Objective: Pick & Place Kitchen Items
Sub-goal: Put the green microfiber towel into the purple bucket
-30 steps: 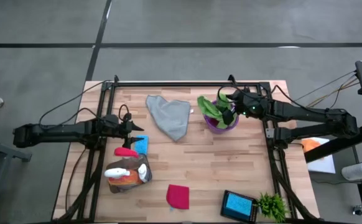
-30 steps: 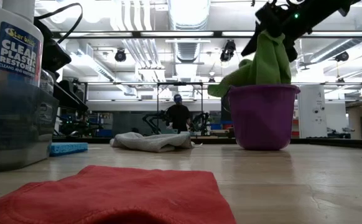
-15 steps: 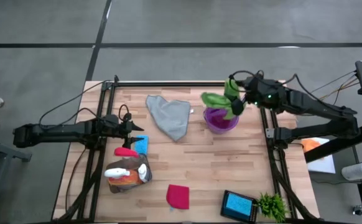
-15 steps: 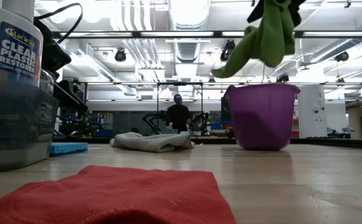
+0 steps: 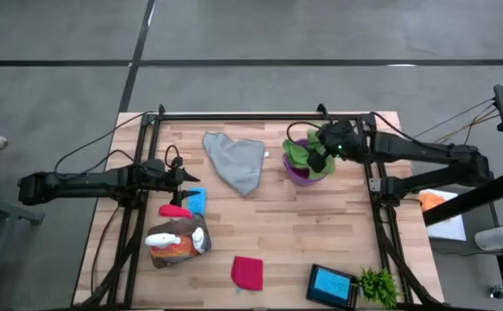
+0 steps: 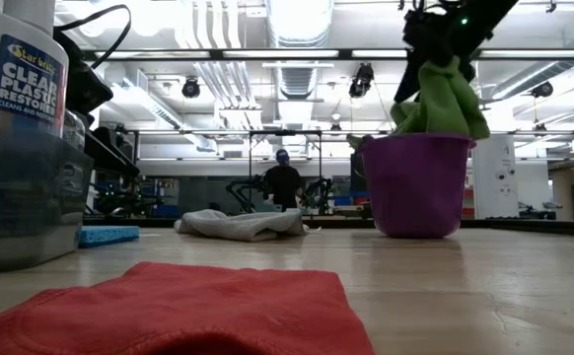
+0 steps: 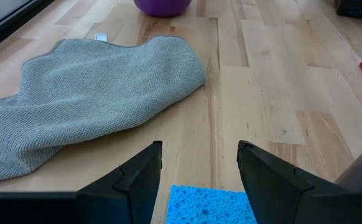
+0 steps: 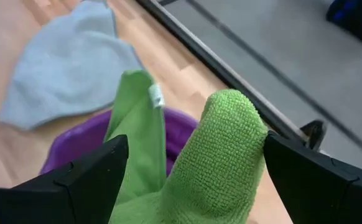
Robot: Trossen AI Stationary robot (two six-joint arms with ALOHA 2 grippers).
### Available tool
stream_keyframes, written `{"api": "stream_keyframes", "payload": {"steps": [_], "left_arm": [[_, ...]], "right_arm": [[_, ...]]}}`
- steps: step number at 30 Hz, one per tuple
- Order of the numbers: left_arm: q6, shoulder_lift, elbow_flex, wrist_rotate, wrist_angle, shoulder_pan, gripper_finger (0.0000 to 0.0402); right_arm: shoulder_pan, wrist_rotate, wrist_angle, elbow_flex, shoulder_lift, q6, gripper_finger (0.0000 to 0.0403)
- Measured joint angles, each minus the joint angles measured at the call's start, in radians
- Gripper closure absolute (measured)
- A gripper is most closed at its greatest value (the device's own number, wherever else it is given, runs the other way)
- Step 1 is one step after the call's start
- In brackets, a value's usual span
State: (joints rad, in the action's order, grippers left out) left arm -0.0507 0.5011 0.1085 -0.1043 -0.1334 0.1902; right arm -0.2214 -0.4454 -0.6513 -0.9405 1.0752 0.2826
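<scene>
A green cloth hangs over a purple bucket at the table's far right, with my right gripper wide open around it. My left gripper stands open at the table's left, low above a blue sponge and touching nothing. A grey cloth lies flat at the far middle. A red cloth lies flat near the front edge. An orange spray bottle and a white bottle lie together at the near left, with a magenta cloth beside them. My right gripper holds a bunched upper fold of the green cloth between its two fingers; several layers stick up between them. The fingers slant downward from the table's right side. The cloth hangs below them, and its lower end rests in the bucket's mouth.
A black tablet with a blue screen and a small green plant sit at the near right corner. Black frame rails run along the table's left, far and right sides. Bare wood lies between the grey cloth and the red cloth.
My right gripper first rose and drew toward the table's far right, lifting the green cloth clear above the bucket. It then came back down and tipped, so the cloth's lower end is in the bucket's mouth again. It has stayed wide open around the cloth.
</scene>
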Motion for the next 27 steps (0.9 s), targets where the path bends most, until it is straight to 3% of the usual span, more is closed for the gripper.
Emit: {"api": "stream_keyframes", "payload": {"steps": [11,17,24,27], "left_arm": [[0.000,0.000,0.000,0.000,0.000,0.000,0.0187],[0.000,0.000,0.000,0.000,0.000,-0.001,0.0187],[0.000,0.000,0.000,0.000,0.000,-0.001,0.0187],[0.000,0.000,0.000,0.000,0.000,-0.001,0.0187]], "right_arm": [[0.032,-0.059,0.009,-0.256,-0.020,-0.104,0.0042],[0.054,-0.007,-0.085,-0.162,0.019,-0.041,0.0042],[0.073,-0.090,0.011,-0.042,0.075,-0.034,0.0042],[0.074,-0.191,-0.019,-0.045,0.105,-0.042,0.0042]]}}
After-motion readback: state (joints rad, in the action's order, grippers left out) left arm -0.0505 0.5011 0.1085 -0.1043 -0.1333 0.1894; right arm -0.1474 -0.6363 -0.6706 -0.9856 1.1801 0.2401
